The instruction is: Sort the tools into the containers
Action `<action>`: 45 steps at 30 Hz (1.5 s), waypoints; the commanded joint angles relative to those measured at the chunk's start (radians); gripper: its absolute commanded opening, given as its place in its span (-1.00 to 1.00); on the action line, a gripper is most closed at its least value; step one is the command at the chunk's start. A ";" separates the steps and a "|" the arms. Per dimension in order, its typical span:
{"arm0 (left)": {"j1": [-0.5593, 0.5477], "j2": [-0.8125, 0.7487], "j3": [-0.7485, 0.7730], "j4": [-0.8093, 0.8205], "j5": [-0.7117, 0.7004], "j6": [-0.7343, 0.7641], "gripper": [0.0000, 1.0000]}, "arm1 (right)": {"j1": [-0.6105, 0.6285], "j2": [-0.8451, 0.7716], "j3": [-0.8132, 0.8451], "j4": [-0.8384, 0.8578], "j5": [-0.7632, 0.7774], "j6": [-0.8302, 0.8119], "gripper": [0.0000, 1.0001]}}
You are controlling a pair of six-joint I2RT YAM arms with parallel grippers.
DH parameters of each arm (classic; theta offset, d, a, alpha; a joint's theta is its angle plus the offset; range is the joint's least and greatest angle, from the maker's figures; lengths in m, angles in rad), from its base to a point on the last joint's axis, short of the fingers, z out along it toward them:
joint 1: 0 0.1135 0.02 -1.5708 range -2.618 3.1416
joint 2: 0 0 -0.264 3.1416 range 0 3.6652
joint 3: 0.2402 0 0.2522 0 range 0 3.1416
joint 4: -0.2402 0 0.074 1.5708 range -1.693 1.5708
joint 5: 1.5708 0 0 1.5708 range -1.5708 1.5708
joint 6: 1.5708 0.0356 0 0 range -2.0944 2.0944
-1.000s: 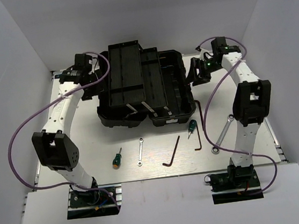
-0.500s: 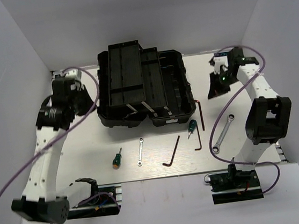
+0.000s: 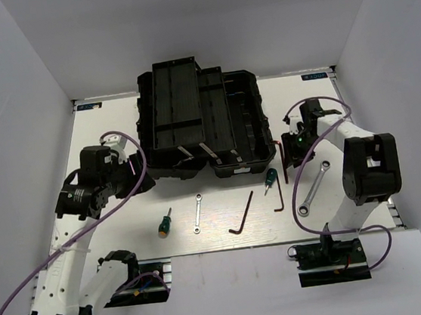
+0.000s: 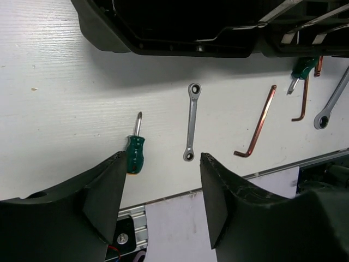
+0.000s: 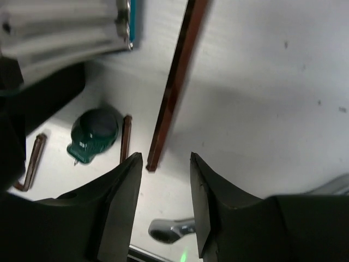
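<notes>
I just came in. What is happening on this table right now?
Two robot arms are sorting hand tools into a black open case. Neither holds anything yet. The left gripper hangs open above a green screwdriver and a small wrench. The right gripper is open over a hex key beside the case. These tools lie on the white table.

Black toolbox hogs the back middle. Bare table either side, but loose tools litter the front strip.
</notes>
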 commanded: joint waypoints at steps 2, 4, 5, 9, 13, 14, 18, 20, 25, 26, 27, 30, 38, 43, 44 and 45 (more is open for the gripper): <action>-0.003 -0.009 0.013 -0.017 0.018 -0.002 0.34 | 0.031 0.036 0.018 0.112 0.067 0.075 -0.06; -0.003 0.000 0.013 -0.017 0.018 -0.016 0.34 | 0.046 0.062 0.015 0.123 0.096 0.109 -0.06; -0.003 0.000 0.013 -0.008 0.018 -0.016 0.36 | 0.046 0.065 0.011 0.156 0.107 0.118 -0.06; -0.003 0.025 0.032 0.001 0.018 -0.041 0.36 | 0.071 0.079 -0.006 0.216 0.173 0.185 -0.03; -0.003 0.069 0.072 0.010 0.009 -0.041 0.36 | 0.102 0.108 -0.003 0.230 0.301 0.219 -0.15; -0.003 0.069 0.081 0.011 0.009 -0.041 0.36 | 0.103 0.114 -0.008 0.230 0.337 0.225 -0.15; -0.003 0.101 0.081 0.049 0.009 -0.052 0.36 | 0.099 0.134 -0.020 0.224 0.351 0.235 -0.25; -0.012 0.114 0.072 0.064 0.018 -0.061 0.36 | 0.099 0.137 -0.025 0.221 0.358 0.238 -0.38; -0.046 0.152 0.063 0.104 0.027 -0.061 0.36 | 0.089 0.138 -0.028 0.204 0.421 0.230 -0.66; -0.046 0.164 0.063 0.104 0.027 -0.061 0.36 | 0.088 0.137 -0.025 0.199 0.423 0.228 -0.74; -0.058 0.178 0.072 0.104 0.027 -0.061 0.36 | 0.083 0.137 -0.019 0.192 0.423 0.227 -0.80; -0.082 0.187 0.082 0.104 0.018 -0.050 0.36 | 0.065 0.131 0.014 0.156 0.415 0.225 -1.00; -0.122 0.154 0.081 0.159 0.056 -0.005 0.36 | -0.001 0.004 0.139 0.048 0.334 0.135 -1.00; -0.155 0.128 0.059 0.231 0.159 0.039 0.31 | -0.012 -0.078 0.228 -0.012 0.176 0.092 -1.00; -0.155 0.128 0.059 0.245 0.168 0.039 0.28 | -0.009 -0.087 0.238 -0.025 0.126 0.086 -1.00; -0.165 0.128 0.059 0.257 0.182 0.039 0.28 | -0.007 -0.099 0.270 -0.031 0.104 0.084 -1.00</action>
